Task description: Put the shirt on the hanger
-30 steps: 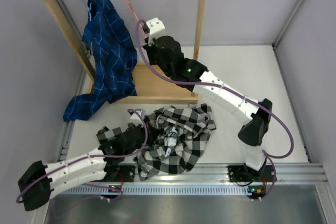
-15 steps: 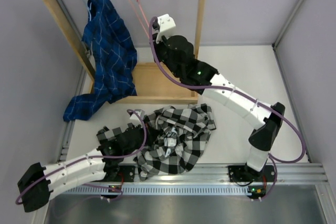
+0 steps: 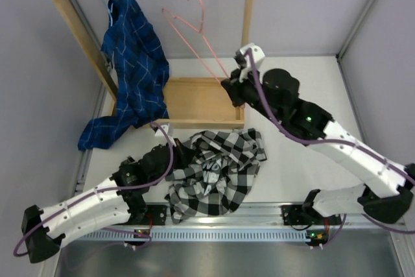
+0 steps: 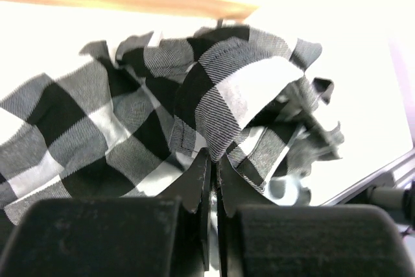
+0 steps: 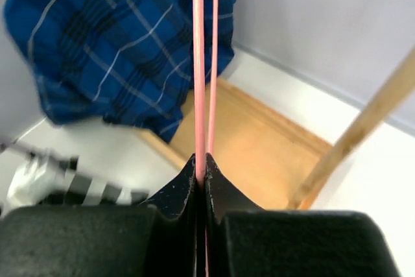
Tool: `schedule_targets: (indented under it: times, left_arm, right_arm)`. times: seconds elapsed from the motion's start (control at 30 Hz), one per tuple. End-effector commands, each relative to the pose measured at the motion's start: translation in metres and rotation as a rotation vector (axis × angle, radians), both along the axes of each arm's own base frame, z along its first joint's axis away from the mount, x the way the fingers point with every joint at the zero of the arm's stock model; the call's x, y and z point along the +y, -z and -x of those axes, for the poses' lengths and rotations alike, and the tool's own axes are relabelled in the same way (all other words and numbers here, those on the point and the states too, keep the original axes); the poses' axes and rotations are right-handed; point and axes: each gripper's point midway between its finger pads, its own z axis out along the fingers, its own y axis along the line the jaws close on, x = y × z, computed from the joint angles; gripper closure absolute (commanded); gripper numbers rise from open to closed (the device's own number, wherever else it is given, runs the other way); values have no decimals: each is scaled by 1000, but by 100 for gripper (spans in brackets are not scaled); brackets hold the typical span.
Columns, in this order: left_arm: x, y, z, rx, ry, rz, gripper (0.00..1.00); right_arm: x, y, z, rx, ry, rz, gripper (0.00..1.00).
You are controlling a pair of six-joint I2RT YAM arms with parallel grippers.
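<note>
While the right gripper (image 5: 200,160) pinches the hanger (image 5: 198,63) aloft, ready for dressing, the left gripper (image 4: 211,160) nips a fold of the crumpled shirt (image 3: 214,167), presumably to raise it.

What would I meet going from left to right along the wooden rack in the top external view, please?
Blue plaid shirt → hanger → rack's right post.
</note>
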Motion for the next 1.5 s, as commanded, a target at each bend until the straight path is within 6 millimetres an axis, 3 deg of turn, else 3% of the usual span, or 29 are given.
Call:
schedule_targets:
  times: [0.0, 0.07, 0.1, 0.2, 0.23, 0.3, 0.4, 0.43, 0.47, 0.6, 0.8, 0.9, 1.0, 1.27, 1.33, 1.47]
  left_arm:
    - [7, -24, -10, -10, -73, -15, 100]
    - [6, -24, -15, -12, -77, -56, 100]
    - [4, -33, -18, -25, -87, -55, 100]
    - [0, -44, -27, -43, -94, -79, 100]
    - [0, -47, -30, -53, -96, -91, 100]
    - [-1, -55, -40, -60, -113, -102, 100]
    - [-3, -51, -57, -27, -110, -143, 100]
    - [-2, -59, -68, -25, -122, -133, 100]
    - [-11, -50, -72, 16, -82, -144, 100]
    - [-28, -52, -85, 57, -31, -133, 100]
    - [-43, -62, -89, 67, 8, -104, 100]
    - [-44, -68, -83, 62, 27, -79, 100]
    - [-44, -73, -73, 52, 63, -51, 100]
    - [-65, -86, -24, 22, 390, -10, 100]
    - [-69, -98, -11, -33, 494, -3, 100]
    - [-75, -150, 32, -168, 738, 88, 100]
  right_arm:
    - [-31, 26, 46, 107, -105, 49, 100]
    - [-51, 36, 78, 163, -181, 74, 100]
    - [-71, 57, 101, 250, -196, 108, 100]
    - [-109, 77, 145, 353, -210, 72, 100]
    - [-123, 90, 155, 390, -187, 93, 100]
    - [-146, 95, 174, 409, -191, 66, 100]
    - [-168, 114, 197, 466, -215, 110, 100]
    - [-168, 118, 207, 486, -264, 120, 100]
    - [-174, 126, 212, 506, -263, 142, 100]
    - [-187, 130, 221, 498, -270, 148, 100]
    - [-185, 150, 217, 526, -259, 200, 100]
    - [-180, 163, 210, 542, -240, 240, 100]
    - [-169, 163, 203, 528, -247, 239, 100]
    - [-143, 137, 187, 413, -309, 207, 100]
    - [-134, 131, 192, 403, -373, 192, 100]
    - [-115, 134, 203, 397, -499, 179, 100]
